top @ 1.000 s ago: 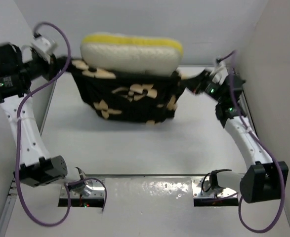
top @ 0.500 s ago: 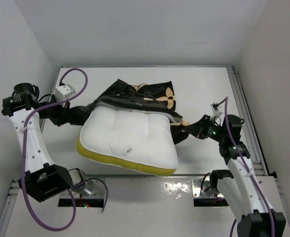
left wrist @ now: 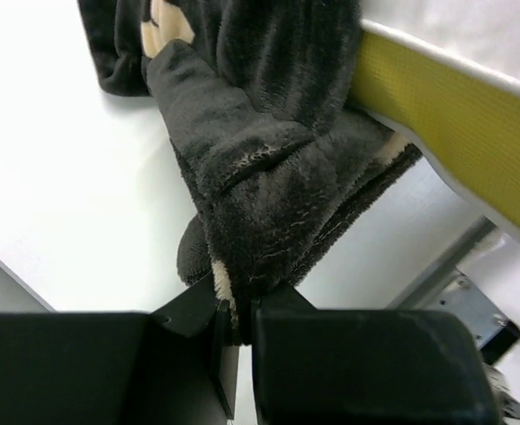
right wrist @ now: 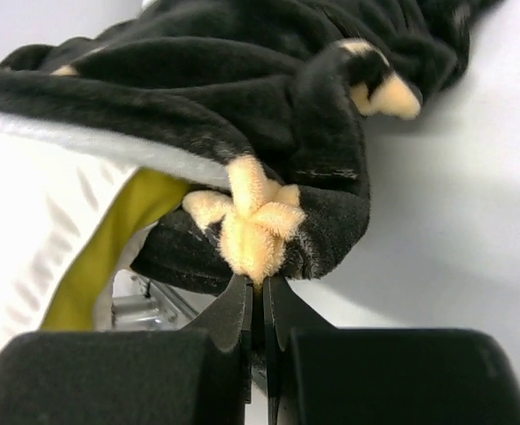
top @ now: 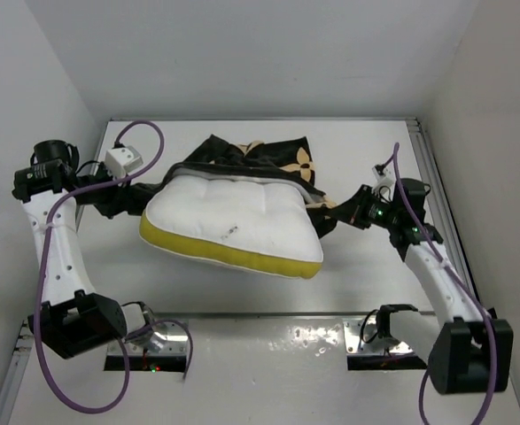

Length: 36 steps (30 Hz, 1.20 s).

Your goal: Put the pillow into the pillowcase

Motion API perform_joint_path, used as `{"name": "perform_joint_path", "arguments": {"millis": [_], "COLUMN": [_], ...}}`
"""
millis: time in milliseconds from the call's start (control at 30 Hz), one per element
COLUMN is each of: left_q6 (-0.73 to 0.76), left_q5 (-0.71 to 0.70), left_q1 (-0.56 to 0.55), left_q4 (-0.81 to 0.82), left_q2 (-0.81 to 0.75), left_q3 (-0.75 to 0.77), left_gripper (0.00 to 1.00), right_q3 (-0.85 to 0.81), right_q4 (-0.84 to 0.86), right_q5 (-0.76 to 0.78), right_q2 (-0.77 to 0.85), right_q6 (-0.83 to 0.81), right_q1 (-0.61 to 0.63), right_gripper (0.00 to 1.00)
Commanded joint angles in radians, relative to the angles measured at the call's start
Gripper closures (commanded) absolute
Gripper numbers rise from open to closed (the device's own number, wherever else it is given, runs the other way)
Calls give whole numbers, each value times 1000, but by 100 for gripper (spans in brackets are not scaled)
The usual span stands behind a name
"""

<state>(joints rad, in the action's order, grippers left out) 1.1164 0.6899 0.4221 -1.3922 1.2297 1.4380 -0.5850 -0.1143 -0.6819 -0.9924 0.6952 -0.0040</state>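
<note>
Between both pairs of jaws we pinch the case (left wrist: 268,159) by its hem: left gripper (left wrist: 234,308) and right gripper (right wrist: 261,297) are each clamped on plush fabric. Outward, the pillow (top: 233,217) lies mid-bench. Only its far edge seems tucked into the mouth, and most of it juts toward the near edge. We judge the stuffing barely begun.
</note>
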Motion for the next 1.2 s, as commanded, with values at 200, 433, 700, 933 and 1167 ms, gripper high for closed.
{"name": "perform_joint_path", "arguments": {"millis": [200, 433, 700, 933, 1167], "left_q6": [217, 76, -251, -371, -394], "left_q5": [-163, -175, -289, -446, -469], "left_q1": [-11, 6, -586, -1022, -1160], "left_q4": [73, 257, 444, 449, 496], "left_q2": [-3, 11, 111, 324, 393], "left_q3": [-117, -79, -22, 56, -28], "left_gripper": [57, 0, 27, 39, 18], "right_q3": [54, -35, -59, -153, -137], "right_q4": [65, -47, -99, -384, -453], "right_q5": [208, 200, 186, 396, 366], "right_q2": [-43, -107, -198, -85, 148], "right_q6": [52, -51, -59, -115, -221], "right_q1": [-34, -5, 24, -132, -177], "right_gripper": [100, 98, 63, 1, 1]}}
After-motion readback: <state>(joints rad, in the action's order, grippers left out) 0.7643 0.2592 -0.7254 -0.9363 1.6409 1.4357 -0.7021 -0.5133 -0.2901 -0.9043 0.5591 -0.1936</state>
